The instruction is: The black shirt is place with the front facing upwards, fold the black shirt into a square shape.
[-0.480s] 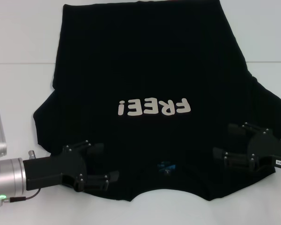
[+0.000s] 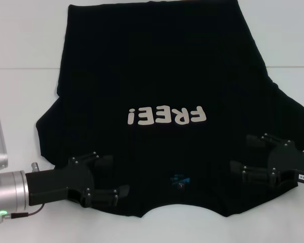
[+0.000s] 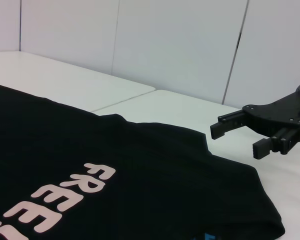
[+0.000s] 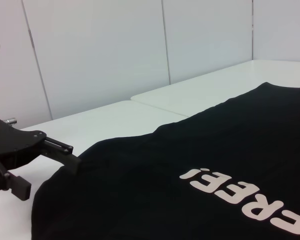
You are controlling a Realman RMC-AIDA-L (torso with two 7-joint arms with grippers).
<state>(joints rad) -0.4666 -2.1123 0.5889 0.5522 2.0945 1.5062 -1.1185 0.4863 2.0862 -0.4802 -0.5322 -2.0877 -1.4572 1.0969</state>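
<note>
Now the black shirt (image 2: 162,86) lies flat on my white table (image 2: 20,45), letters up, its far edge cut off. My left gripper (image 2: 107,176) and right gripper (image 2: 244,153) hang open over its near shoulders, holding nothing.

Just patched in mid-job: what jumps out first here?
The black shirt spread across the white table, its "FREE!" lettering upside down from the head view. Both open tools sit at its near shoulders: left tool, right tool.
</note>
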